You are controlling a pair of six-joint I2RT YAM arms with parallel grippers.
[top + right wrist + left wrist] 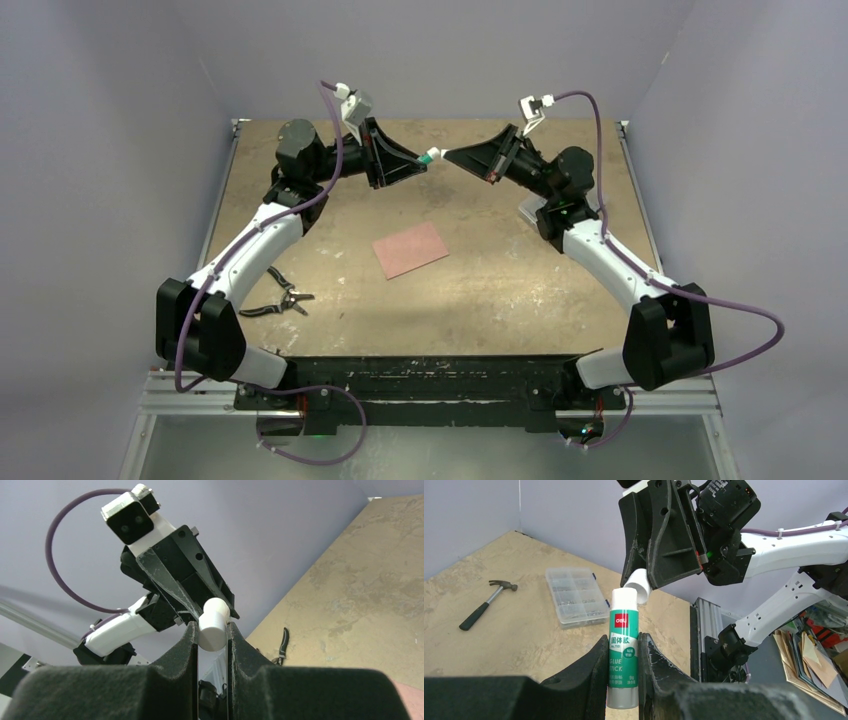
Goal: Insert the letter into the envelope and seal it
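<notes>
A flat salmon-pink paper rectangle, the envelope (410, 249), lies mid-table with no flap showing. The letter is not visible apart from it. Both arms are raised over the far side of the table, tips nearly meeting. My left gripper (424, 160) (623, 638) is shut on a green-and-white glue stick (623, 645) (430, 157), held tilted by its lower body. My right gripper (448, 154) (212, 630) is shut on the stick's white cap (214, 626) (639, 585). The cap is tilted, right at the stick's white top.
Black-handled pliers (280, 300) lie near the left arm's base. A clear plastic parts box (576, 596) and a hammer (486, 604) sit on the table's right side, under the right arm. Purple walls close in the table's far and side edges.
</notes>
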